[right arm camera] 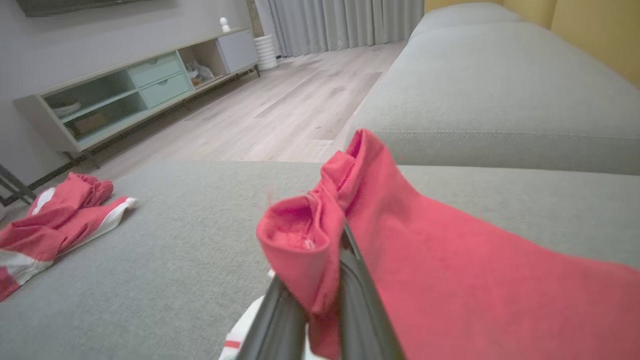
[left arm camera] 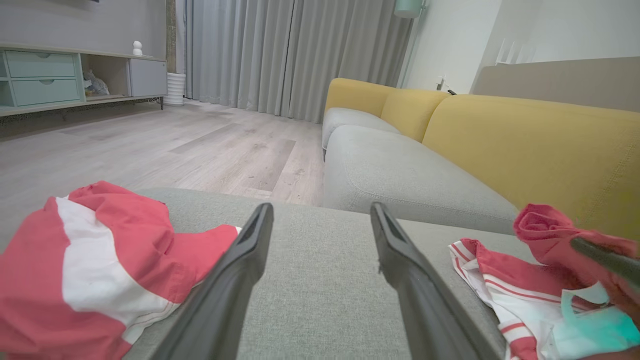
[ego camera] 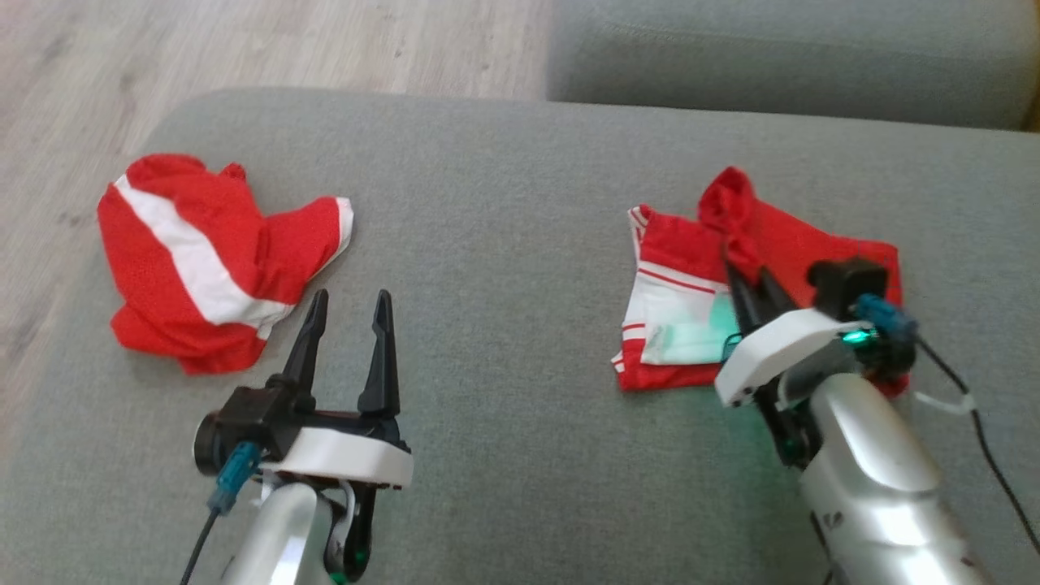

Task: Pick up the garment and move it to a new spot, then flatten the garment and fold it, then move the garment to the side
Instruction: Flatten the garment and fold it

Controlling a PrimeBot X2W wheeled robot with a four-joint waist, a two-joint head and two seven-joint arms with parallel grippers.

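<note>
You are looking down on a wide grey sofa cushion (ego camera: 520, 203) that carries everything in the scene. Beyond its far edge lies a pale wooden floor (ego camera: 244, 41), and a second grey seat (ego camera: 780, 57) sits at the upper right. The left wrist view shows that seat backed by yellow cushions (left arm camera: 525, 145), with grey curtains (left arm camera: 290, 55) and a low cabinet with pale green drawers (left arm camera: 50, 75) across the room.

The garment (ego camera: 674, 276), red with white panels and thin red stripes, lies on the right part of the cushion, mostly flat. A pale green glow (ego camera: 699, 325) falls on its white panel beside your right arm. A second garment (ego camera: 203, 260), red with a broad white band, lies crumpled near the cushion's left edge, well apart from the first.

Your right gripper (ego camera: 743, 268) is over the garment with its fingers pressed together, pinching a bunch of red cloth. That pinched fold (ego camera: 727, 195) stands up above the rest of the garment, which rests on the cushion. The right wrist view shows the cloth draped over and between the dark fingers.

Your left gripper (ego camera: 350, 296) hovers over bare cushion just beside the second garment, its fingers spread wide and holding nothing.
</note>
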